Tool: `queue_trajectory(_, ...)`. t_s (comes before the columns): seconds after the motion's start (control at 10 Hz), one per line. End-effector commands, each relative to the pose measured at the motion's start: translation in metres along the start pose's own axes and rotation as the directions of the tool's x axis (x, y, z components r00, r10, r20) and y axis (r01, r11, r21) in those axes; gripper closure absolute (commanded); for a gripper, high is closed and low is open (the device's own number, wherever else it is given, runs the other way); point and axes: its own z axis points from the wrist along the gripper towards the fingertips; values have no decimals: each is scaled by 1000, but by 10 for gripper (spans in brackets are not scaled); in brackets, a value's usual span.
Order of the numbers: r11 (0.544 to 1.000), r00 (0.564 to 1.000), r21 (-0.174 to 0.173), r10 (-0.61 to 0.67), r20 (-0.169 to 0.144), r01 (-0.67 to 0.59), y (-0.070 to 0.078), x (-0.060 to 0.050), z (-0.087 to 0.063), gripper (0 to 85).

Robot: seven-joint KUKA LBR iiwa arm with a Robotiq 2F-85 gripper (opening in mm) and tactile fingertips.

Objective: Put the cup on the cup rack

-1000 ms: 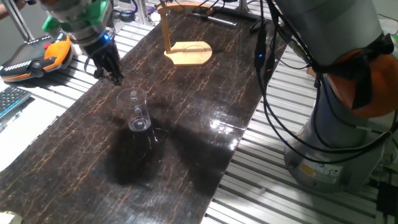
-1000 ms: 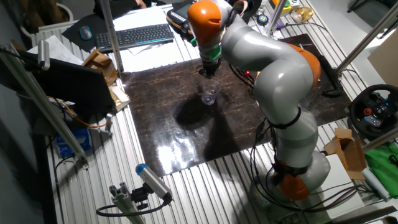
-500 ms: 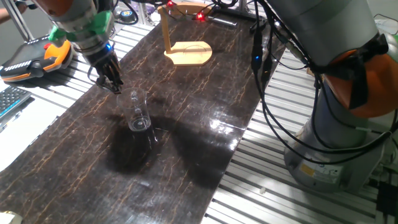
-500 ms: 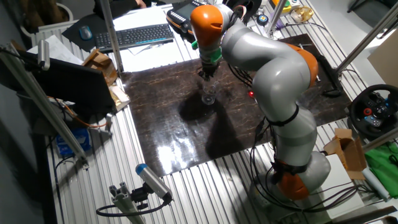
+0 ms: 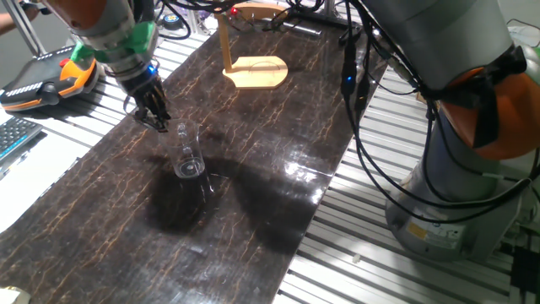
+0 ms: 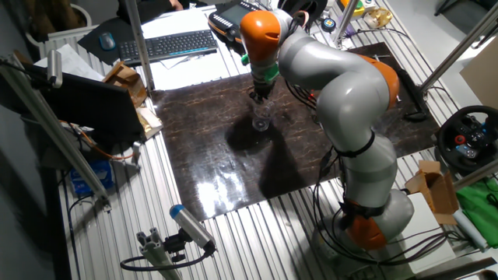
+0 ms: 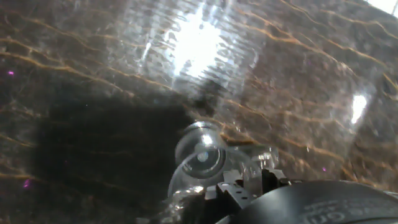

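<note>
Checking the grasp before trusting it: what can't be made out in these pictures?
- Gripper jaws: open or shut, too small in both fixed views, cut off in hand view.
- Cup rim contact: clear plastic blurs it.
- Cup rack top arm: cut off by the frame's upper edge.

Looking like a robotics lab: aluminium-profile desk (image 6: 226,225), keyboard (image 6: 167,45), racing wheel (image 6: 468,137), loose cables (image 5: 371,143) trailing nr arm base.

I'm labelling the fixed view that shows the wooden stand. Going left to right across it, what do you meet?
Keyboard → orange and black device → gripper → cup → cup rack → robot base.
</note>
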Motion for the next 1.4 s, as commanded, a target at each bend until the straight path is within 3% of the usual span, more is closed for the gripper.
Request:
queue_trajectory(0.0, 1000, 1000, -4, 0, -8, 0, -1, 1, 2, 520)
queue_trajectory(0.6, 1000, 1000, -27, -2, 14, 3, -3, 5, 15, 530)
queue_trajectory(0.7, 1000, 1000, -31, -2, 16, 3, -2, 5, 15, 600)
queue_trajectory(0.9, 999, 1000, -50, -4, 16, 4, -1, 5, 16, 830)
queue_trajectory(1.2, 999, 1000, -51, -3, 22, 5, -3, 7, 16, 830)
queue_trajectory(1.3, 998, 1000, -65, -4, 17, 6, -8, 7, 13, 830)
